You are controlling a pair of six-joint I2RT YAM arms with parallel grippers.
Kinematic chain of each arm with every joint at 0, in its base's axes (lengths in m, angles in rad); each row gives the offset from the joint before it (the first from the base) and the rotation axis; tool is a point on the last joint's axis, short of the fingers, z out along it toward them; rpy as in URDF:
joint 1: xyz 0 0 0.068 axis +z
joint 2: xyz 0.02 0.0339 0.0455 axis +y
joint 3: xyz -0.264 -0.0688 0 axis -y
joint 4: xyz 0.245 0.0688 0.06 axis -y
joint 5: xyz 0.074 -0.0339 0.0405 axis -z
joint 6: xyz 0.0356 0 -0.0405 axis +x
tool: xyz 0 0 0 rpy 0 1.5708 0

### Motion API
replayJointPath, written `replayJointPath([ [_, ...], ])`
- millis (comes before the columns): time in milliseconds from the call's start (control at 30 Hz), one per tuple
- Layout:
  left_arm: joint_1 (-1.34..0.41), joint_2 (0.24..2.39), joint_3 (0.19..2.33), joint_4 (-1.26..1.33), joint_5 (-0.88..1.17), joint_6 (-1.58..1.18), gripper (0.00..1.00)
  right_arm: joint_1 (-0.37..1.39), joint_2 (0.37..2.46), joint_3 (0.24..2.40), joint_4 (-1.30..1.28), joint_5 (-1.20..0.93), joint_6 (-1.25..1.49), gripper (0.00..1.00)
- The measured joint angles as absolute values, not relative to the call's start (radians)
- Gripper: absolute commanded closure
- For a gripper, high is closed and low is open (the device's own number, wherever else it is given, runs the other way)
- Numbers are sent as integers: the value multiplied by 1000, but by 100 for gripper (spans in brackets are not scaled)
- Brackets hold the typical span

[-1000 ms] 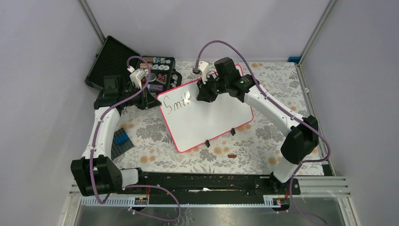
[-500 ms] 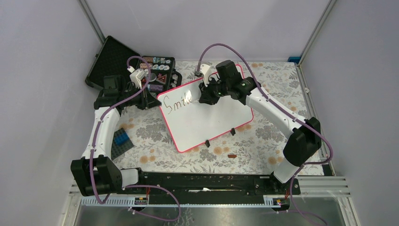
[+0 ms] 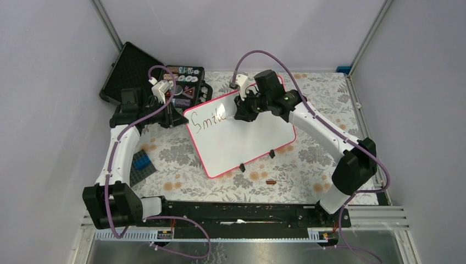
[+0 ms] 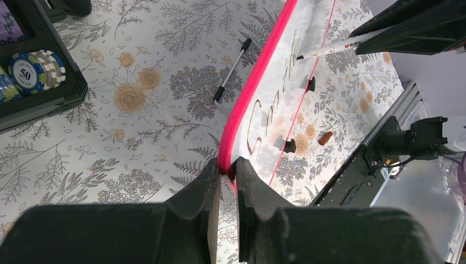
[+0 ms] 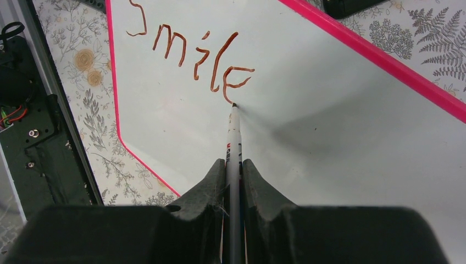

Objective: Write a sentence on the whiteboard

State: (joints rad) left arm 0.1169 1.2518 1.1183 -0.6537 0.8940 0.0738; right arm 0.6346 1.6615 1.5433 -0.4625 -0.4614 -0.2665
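Observation:
The whiteboard point(image 3: 247, 137) lies tilted on the flowered tablecloth, its pink rim point(image 4: 258, 82) running through the left wrist view. My left gripper point(image 3: 180, 116) point(image 4: 226, 169) is shut on that rim at the board's left corner. On the board point(image 5: 340, 137) the sentence reads "Smile" point(image 3: 208, 117) point(image 5: 192, 49) in dark marker. My right gripper point(image 3: 242, 113) point(image 5: 234, 165) is shut on a white marker point(image 5: 234, 132) point(image 4: 329, 48). The marker's tip touches the board just below the final "e".
An open black case point(image 3: 126, 71) with poker chips point(image 4: 34, 67) stands at the back left. A dark plate with blue bricks point(image 3: 142, 163) lies near the left arm. A small brown piece point(image 3: 270, 181) lies in front of the board. A thin black-and-white stick point(image 4: 231, 69) lies beside the rim.
The right gripper has moved rightward with the marker. The writing has grown from "Smil" to "Smile". The left arm has stayed still on the rim.

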Motion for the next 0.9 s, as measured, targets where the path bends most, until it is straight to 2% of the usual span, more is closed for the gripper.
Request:
replayJointPath([
  [900,116,1251,1118,-656,894,82,100,570,1613,1543,-488,-546,-258,100],
])
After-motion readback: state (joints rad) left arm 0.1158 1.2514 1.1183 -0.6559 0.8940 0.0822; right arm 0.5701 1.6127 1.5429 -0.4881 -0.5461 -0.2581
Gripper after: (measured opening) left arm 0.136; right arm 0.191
